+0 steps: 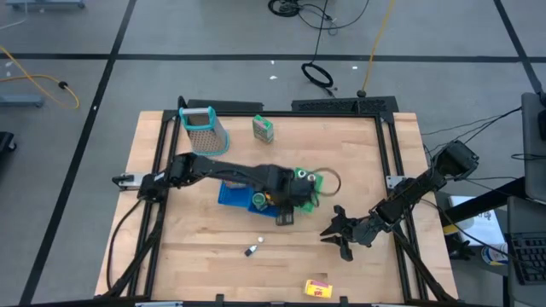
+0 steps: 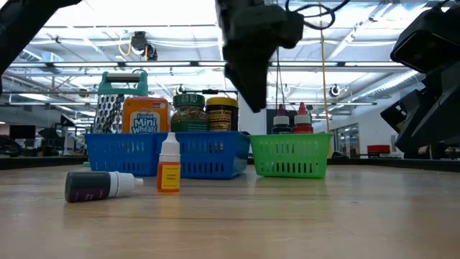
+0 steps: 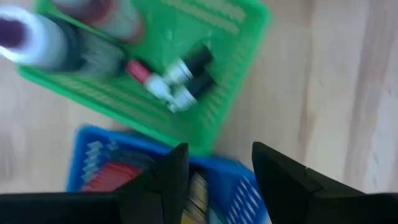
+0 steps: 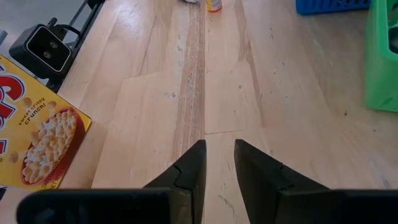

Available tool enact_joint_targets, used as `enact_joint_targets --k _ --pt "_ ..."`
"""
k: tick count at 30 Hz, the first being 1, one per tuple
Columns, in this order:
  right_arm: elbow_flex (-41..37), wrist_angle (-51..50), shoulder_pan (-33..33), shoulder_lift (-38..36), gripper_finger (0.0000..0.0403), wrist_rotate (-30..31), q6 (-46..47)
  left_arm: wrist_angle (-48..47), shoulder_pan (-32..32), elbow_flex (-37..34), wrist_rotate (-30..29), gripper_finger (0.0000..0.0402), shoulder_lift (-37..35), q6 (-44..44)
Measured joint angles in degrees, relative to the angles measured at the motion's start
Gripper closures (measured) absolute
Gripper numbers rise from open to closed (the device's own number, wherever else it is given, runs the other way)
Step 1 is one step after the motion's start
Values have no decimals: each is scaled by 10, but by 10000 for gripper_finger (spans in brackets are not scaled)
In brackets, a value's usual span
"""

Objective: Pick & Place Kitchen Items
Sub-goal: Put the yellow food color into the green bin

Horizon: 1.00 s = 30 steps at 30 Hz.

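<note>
My left gripper (image 3: 221,168) is open and empty above the place where the green basket (image 3: 205,93) meets the blue basket (image 3: 93,165), near the table's middle (image 1: 286,209). Small bottles (image 3: 180,81) lie in the green basket; packets and jars (image 2: 190,111) stand in the blue one. My right gripper (image 4: 217,162) hovers low over bare wood at the right near part of the table (image 1: 334,239), fingers a little apart, empty. A white-capped bottle (image 2: 100,185) lies on its side beside an upright yellow bottle (image 2: 169,169). A yellow box (image 1: 317,288) lies near the near edge, and a green carton (image 1: 263,129) stands far back.
The metal grater (image 1: 203,128) stands at the far left, behind the blue basket (image 2: 165,155). An upright bottle's white cap shows by a small lying bottle (image 1: 251,250). The yellow cereal box (image 4: 37,137) lies close beside my right gripper. Bare wood runs along the near left part.
</note>
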Motion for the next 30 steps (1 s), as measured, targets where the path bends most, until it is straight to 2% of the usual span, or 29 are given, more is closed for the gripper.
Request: enact_joint_targets --k 14,22,30 --pt "0 0 0 0 328 0 0 -58 -121 0 -27 222 0 -71" --pt "0 0 0 0 328 -2 17 -103 -158 -8 -57 222 0 -133" --pt "0 0 0 0 328 -2 16 -108 -179 -34 -42 222 0 -141"
